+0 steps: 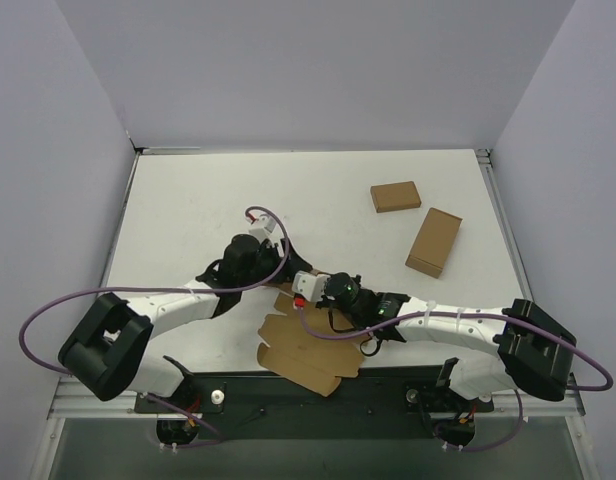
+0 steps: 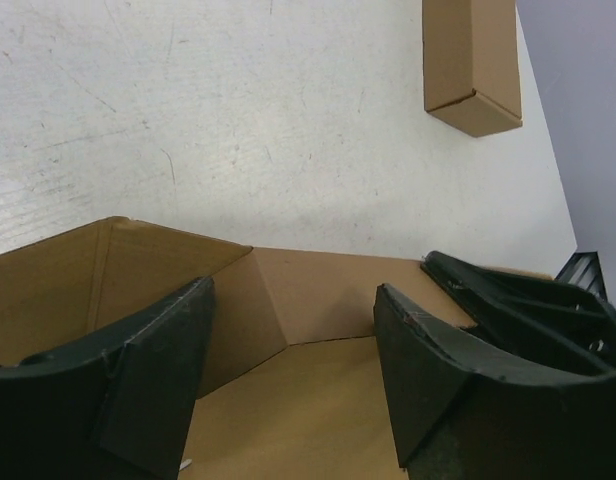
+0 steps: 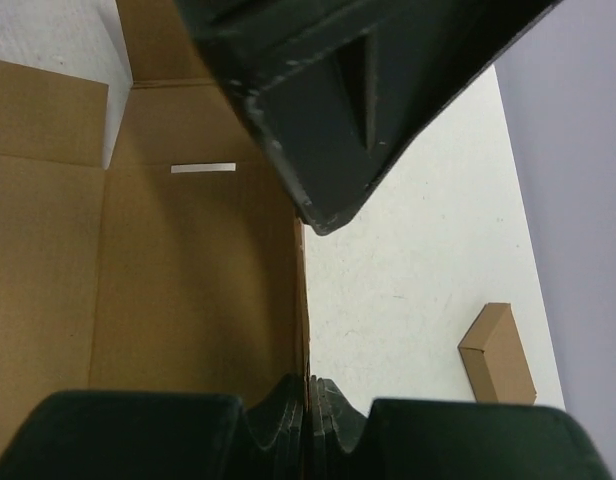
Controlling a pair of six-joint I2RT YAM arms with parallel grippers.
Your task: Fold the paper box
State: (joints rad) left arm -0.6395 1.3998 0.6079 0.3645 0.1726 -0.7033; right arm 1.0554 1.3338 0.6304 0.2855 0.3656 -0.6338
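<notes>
Three brown cardboard pieces on the white table [image 1: 208, 200], I count them now: one paper box [image 1: 310, 348] and two small closed boxes. One small box [image 1: 395, 196] sits toward the far right, and the second small box [image 1: 434, 242] lies just beside it, nearer me and at an angle, the two apart. The paper box is the big one. It sits at the near edge of the table, in the middle between my two arms, and its near corner reaches over the black rail. It is plain brown, a cut sheet with flaps and tabs. Most of it lies flat, and the part under my wrists is creased upward into walls. There is a narrow slot in one panel, and the white table shows through it. My right gripper [image 3: 308, 405] is pinched tight on the thin upper edge of a standing wall, fingers meeting on both faces of the card. My left gripper [image 2: 293, 292] is spread wide, gripping nothing, with its two dark fingers [image 2: 153, 375] hanging over the inside of the box, facing a folded corner where two raised panels meet at a crease.
</notes>
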